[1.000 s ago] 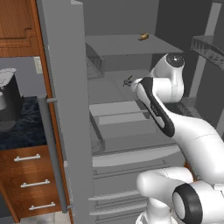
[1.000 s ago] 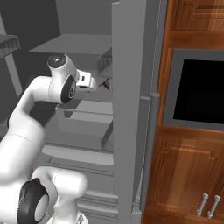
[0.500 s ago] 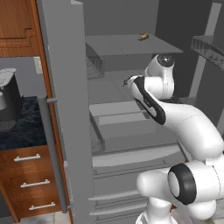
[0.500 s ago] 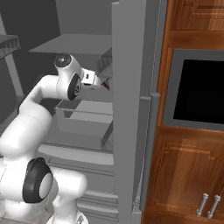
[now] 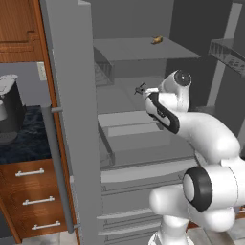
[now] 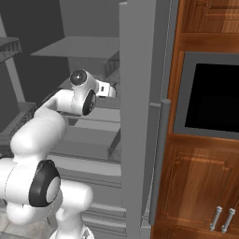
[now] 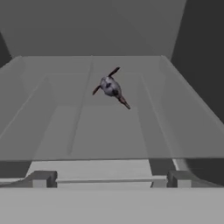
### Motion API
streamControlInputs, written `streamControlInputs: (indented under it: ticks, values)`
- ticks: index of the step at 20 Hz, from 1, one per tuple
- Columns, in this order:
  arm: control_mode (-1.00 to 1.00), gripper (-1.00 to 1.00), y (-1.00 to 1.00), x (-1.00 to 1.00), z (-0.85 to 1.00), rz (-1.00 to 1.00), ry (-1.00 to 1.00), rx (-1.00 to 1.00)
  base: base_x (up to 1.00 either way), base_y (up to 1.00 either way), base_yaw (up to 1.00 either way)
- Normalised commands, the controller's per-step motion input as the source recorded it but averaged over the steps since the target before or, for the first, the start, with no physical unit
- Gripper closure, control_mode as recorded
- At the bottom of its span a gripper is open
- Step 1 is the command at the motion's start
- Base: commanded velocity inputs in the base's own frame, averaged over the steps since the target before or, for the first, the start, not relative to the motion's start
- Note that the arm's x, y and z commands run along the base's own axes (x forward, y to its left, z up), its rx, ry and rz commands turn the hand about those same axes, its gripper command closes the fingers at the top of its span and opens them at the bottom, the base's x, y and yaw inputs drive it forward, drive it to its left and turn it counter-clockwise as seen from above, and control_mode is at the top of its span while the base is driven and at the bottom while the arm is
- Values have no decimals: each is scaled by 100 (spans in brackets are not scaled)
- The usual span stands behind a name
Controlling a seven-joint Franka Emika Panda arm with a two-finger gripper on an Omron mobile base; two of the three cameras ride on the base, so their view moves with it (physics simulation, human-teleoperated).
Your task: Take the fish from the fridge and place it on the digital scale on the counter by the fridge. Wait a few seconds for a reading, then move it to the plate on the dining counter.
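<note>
fish: small grey fish (image 7: 111,87) with reddish fins, lying out on a grey fridge shelf (image 7: 109,131), well ahead of the hand and a bit above centre in the hand view, nothing touching it
gripper: gripper (image 5: 141,89) is poking into the open fridge (image 5: 72,119) at mid height, pointed inward; fingertips barely show in the hand view and look spread with nothing between them, so I'd say released and empty
stage: my read is it's on the reach-in, grasp not made yet
other stuff: some small yellowish item (image 5: 156,40) sits on the upper shelf, not our target
what could go wrong: fish is thin and lies flat, so closing too high just pinches air, and coming in too low could nudge it further back; arm's clear of the door edge (image 6: 137,116) now, but a wide swing could clip it
</note>
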Motion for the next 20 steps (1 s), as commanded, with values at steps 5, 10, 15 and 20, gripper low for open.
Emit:
streamControlInputs:
  ticks: [5, 10, 15, 20]
  values:
    - [-100, -100, -26, 58, 0, 0, 1, 0, 0, 0, 0]
    - [-100, -100, -5, 68, 0, 0, 5, 0, 0, 0, 0]
    - [-100, -100, 0, 63, -10, 0, 9, 0, 0, 0, 0]
    - [-100, -100, 0, 59, -24, 2, 8, 0, 0, 0, 0]
